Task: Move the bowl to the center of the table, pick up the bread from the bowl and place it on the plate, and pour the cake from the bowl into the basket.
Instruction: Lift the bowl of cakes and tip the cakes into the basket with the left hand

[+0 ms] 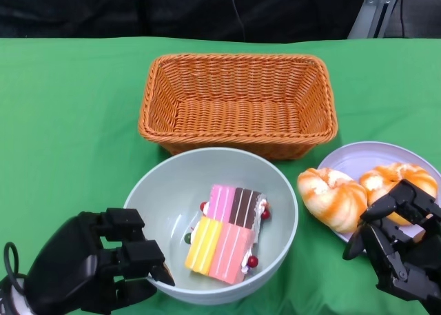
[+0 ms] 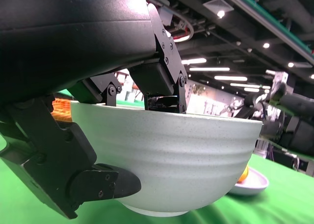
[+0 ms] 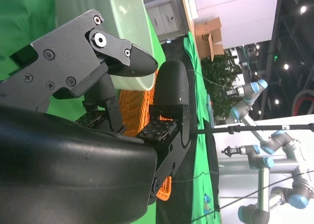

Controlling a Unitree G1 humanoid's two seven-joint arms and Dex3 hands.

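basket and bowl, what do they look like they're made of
Basket: woven wicker or rattan, orange-brown, judging by the visible strand weave and braided rim. Bowl: probably glazed ceramic or melamine, pale green with fine speckles and soft ridges on its outer wall in the left wrist view; the look alone can't settle which.

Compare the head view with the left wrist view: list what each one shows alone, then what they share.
Only the head view shows the cake inside the bowl, the right hand over the plate, the bread across the plate's near rim, and the whole basket. Only the left wrist view shows the bowl's outer wall and underside, with fingers beneath it. Both show the left hand gripping the bowl's rim.
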